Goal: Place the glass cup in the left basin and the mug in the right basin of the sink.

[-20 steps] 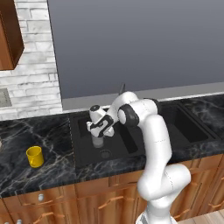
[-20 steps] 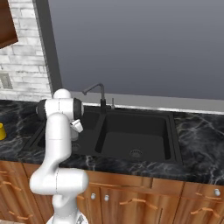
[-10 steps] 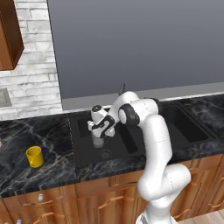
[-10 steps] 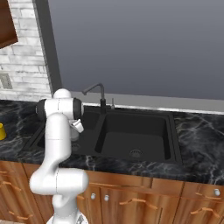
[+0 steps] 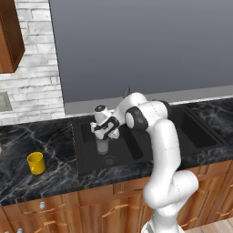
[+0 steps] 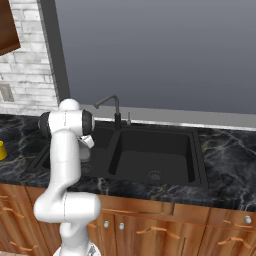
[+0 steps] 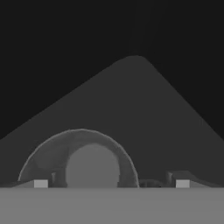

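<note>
The gripper (image 5: 103, 135) hangs over the left basin (image 5: 86, 152) with its fingers spread wide — holding nothing. The glass (image 5: 103, 145) stands upright on that basin's floor right beneath it, by the drain; in the hand view its rim (image 7: 78, 159) sits off to the left, reaching past the left fingertip. The mug (image 5: 36, 163) rests on the counter (image 5: 45, 141), left of the sink (image 6: 197, 165) — well apart from it.

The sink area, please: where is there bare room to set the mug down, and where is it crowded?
The right basin is bare down to its drain, bordered by the divider and the counter. The left basin is crowded: the glass cup stands there under the gripper. Counter around the mug is bare too.
</note>
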Motion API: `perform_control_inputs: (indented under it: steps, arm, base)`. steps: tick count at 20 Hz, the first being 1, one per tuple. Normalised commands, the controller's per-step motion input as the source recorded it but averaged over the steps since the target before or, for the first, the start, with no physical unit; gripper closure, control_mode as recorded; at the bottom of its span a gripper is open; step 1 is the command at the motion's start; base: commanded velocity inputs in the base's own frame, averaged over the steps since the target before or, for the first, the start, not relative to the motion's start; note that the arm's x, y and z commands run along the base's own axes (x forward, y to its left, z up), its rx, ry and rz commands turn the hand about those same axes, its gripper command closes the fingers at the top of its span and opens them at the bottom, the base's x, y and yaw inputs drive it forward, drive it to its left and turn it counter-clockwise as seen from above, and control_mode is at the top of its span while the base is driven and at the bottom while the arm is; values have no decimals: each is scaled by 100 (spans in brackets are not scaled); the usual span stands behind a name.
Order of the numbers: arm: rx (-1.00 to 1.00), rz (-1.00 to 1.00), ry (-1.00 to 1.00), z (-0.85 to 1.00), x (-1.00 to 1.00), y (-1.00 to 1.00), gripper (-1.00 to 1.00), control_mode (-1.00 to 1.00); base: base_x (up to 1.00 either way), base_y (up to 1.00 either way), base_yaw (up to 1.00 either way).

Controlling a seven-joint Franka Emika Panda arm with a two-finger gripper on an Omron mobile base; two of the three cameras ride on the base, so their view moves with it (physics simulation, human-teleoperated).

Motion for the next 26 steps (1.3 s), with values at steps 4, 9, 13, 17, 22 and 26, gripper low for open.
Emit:
perform_control_inputs:
  steps: [4, 9, 13, 17, 22, 26]
  arm:
    - [4, -1, 7, 99, -11, 0, -100, -100]
    - [3, 7, 14, 73, -24, 41, -100, -100]
    - [0, 24, 19, 63, -37, 59, -100, -100]
    - [0, 21, 3, 77, -58, 31, -100, -100]
    - [9, 20, 0, 22, -62, 39, -100, -100]
    - [12, 17, -5, 13, -58, 49, -100, -100]
  base:
    - [0, 0, 0]
    - [0, 0, 0]
    - [0, 0, 0]
    - [0, 0, 0]
    - [0, 0, 0]
    - [0, 0, 0]
